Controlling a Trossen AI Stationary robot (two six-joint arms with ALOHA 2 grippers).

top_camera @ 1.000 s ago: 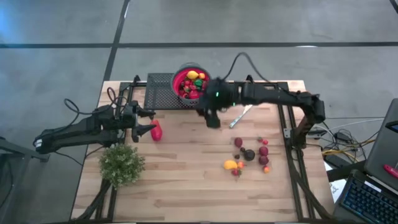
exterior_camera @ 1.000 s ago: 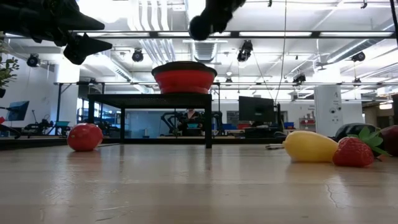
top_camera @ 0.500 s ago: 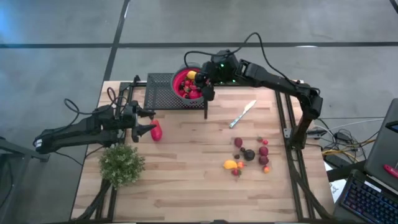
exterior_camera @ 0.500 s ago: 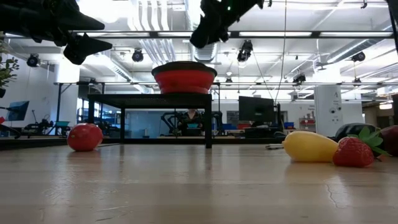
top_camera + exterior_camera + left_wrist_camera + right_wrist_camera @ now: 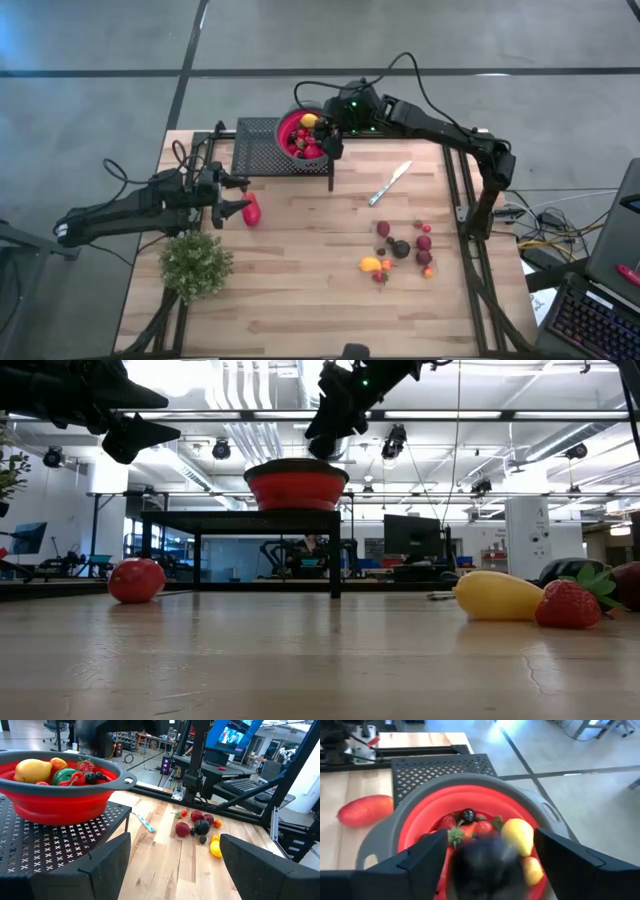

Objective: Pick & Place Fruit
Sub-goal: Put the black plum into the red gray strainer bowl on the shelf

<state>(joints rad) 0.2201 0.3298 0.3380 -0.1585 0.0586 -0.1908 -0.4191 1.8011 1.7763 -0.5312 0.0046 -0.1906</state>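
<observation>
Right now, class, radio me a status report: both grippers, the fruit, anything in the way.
Right gripper open above red bowl, dark fruit dropping. Left gripper open, high above large red fruit. Loose fruit waiting. Knife nearby.

Overhead, table-level and two wrist views, all sharing the red bowl.

Bare wooden tabletop is lying open across the near middle; the bushy green plant, silver knife, scattered small toy fruits and black perforated metal stand are blocking the edges
</observation>
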